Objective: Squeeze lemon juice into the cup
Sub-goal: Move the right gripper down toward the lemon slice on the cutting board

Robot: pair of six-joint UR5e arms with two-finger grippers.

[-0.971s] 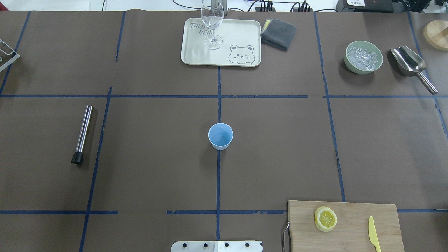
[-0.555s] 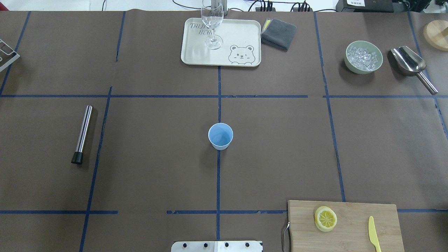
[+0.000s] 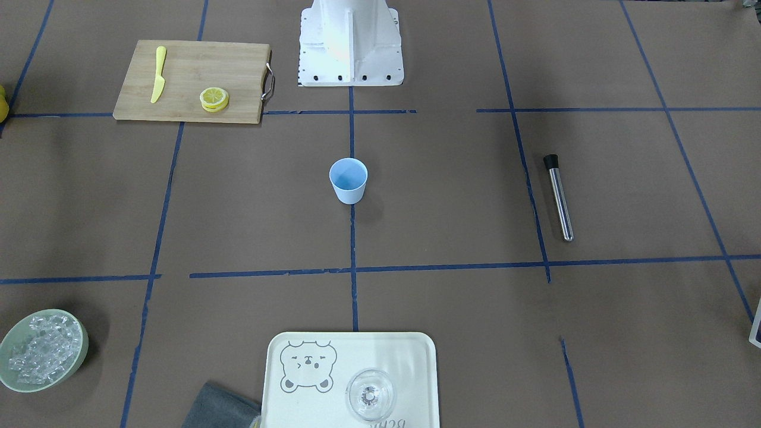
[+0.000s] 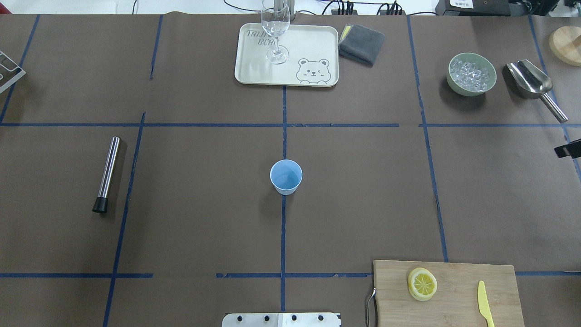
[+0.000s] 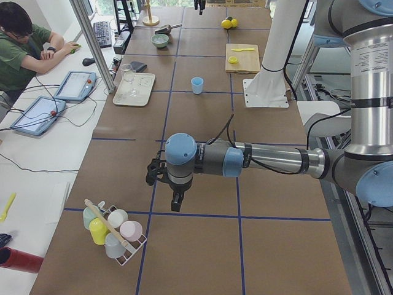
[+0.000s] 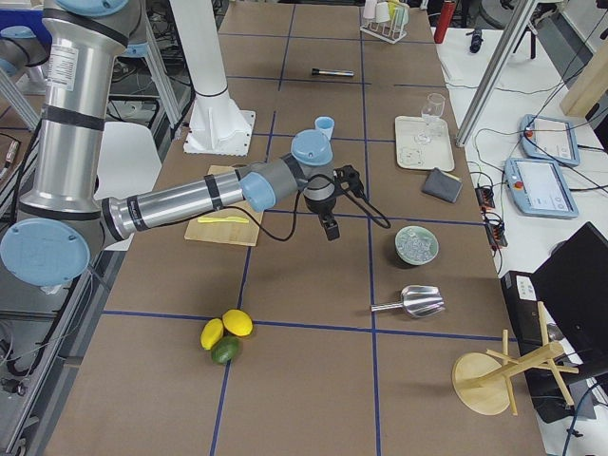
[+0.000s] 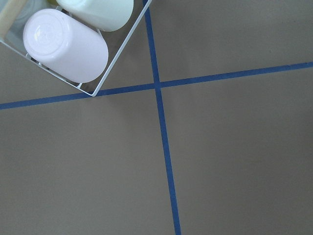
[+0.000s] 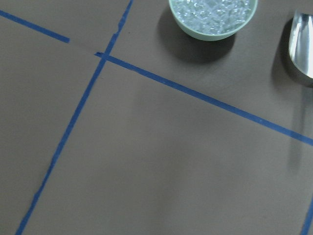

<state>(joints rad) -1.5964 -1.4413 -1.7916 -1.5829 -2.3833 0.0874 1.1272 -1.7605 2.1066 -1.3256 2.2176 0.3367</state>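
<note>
The right pincer (image 6: pixel 330 228) has just come into the overhead view: a dark tip of it now shows at the right edge, where a second ago there was only table. Nothing else has moved. This looks like the start of the reach, so the task is barely begun, with picking up and squeezing both still to do.

The lemon (image 4: pixel 422 284) lies untouched on the board (image 4: pixel 458 272), well apart from this pincer, back toward the robot's base and in to its left. The knife (image 4: pixel 484 297) lies just beyond it on the same board. The cup (image 4: pixel 286 176) stands upright further to this pincer's left, well apart, and nothing shows in it. Ahead of the pincer, near it, are the ice bowl (image 8: pixel 210 35) and the scoop (image 8: pixel 301 44).

The left pincer (image 5: pixel 176 203) hangs over bare table beside the rack (image 7: pixel 122 46). Cup and lemon are both well apart from it, off to its right.

Neither wrist view shows any fingers, and the overhead view cuts the right pincer off at the frame, so I cannot tell how wide either pincer stands. In the right side view the arm covers the lemon. How many slices are stacked there is hard to make out
</note>
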